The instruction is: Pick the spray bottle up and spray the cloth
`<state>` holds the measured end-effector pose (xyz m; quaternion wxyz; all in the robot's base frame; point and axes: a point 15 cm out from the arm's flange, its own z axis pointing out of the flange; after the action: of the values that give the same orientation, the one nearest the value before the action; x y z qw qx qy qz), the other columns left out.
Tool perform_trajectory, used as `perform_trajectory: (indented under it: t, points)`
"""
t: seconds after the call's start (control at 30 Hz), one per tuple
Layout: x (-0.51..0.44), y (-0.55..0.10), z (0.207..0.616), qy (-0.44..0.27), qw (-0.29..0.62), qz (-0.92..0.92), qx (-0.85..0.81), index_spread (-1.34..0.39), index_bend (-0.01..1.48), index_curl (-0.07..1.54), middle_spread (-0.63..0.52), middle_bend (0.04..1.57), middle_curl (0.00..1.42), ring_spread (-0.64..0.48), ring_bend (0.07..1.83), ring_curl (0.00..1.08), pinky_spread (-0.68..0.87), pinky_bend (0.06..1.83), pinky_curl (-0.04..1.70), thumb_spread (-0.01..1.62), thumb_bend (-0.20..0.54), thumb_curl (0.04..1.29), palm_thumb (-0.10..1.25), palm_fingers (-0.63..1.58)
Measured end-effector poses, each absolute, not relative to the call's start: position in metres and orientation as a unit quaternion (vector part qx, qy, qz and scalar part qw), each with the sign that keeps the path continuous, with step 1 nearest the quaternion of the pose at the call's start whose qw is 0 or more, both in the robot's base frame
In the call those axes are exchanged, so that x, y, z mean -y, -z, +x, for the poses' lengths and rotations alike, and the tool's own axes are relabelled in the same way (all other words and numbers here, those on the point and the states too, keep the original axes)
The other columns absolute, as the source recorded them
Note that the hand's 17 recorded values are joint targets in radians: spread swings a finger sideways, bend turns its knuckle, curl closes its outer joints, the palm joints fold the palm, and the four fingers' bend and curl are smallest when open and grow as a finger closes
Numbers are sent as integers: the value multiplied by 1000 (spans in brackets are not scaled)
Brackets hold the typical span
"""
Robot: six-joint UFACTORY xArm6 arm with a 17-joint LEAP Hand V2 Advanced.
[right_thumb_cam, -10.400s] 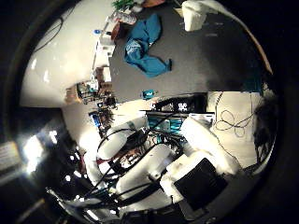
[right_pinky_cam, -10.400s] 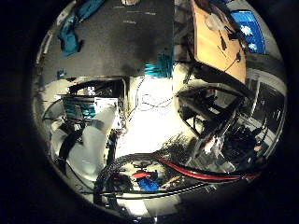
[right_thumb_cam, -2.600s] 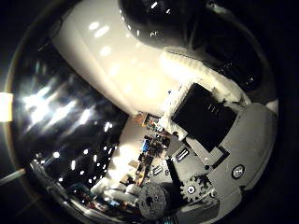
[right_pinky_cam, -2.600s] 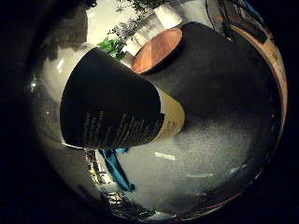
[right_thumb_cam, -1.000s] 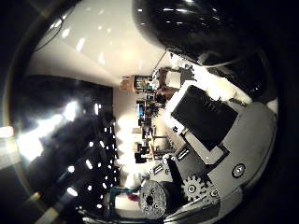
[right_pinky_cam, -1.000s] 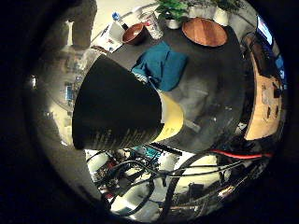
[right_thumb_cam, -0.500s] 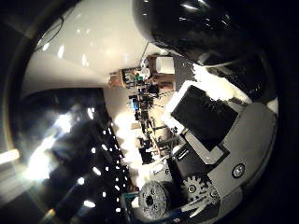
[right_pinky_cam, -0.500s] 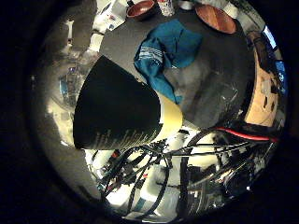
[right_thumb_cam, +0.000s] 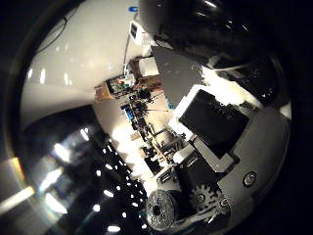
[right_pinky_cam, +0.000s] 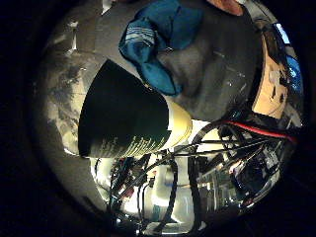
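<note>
The spray bottle [right_pinky_cam: 126,123], dark with a pale yellow band, fills much of the right little finger side palm view and lies close against the palm. Beyond it a crumpled teal cloth [right_pinky_cam: 156,39] lies on the dark table [right_pinky_cam: 212,74]. In the right thumb side palm view my hand [right_thumb_cam: 220,147] shows as white and black parts with gears, curled beside a dark rounded bottle part [right_thumb_cam: 196,24]. The fingertips are hidden.
A wooden desk [right_pinky_cam: 274,84] stands past the table's edge. The robot's white base [right_pinky_cam: 163,193] is beside the table's near edge. The right thumb side palm view shows the ceiling and cluttered shelves [right_thumb_cam: 137,98] far off.
Ten seconds ago the palm was away from the bottle, above the table; now the bottle is held against it. Over the last second the view has swung until the cloth looms larger.
</note>
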<state>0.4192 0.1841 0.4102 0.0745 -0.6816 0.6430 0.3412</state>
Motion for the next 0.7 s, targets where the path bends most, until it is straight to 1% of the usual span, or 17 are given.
perform_trajectory:
  t: [0.4,0.7]
  points:
    - [-171,-339,439,-393,16,-637,-663,-236,1109,736,-129,1351,617,-175,1477,580,-249,1063,1158,1009,-14,750,994,1201]
    - [-170,-338,444,-390,22,-635,-667,-233,1115,733,-128,1350,614,-175,1481,579,-250,1064,1156,1038,-13,725,1006,1202]
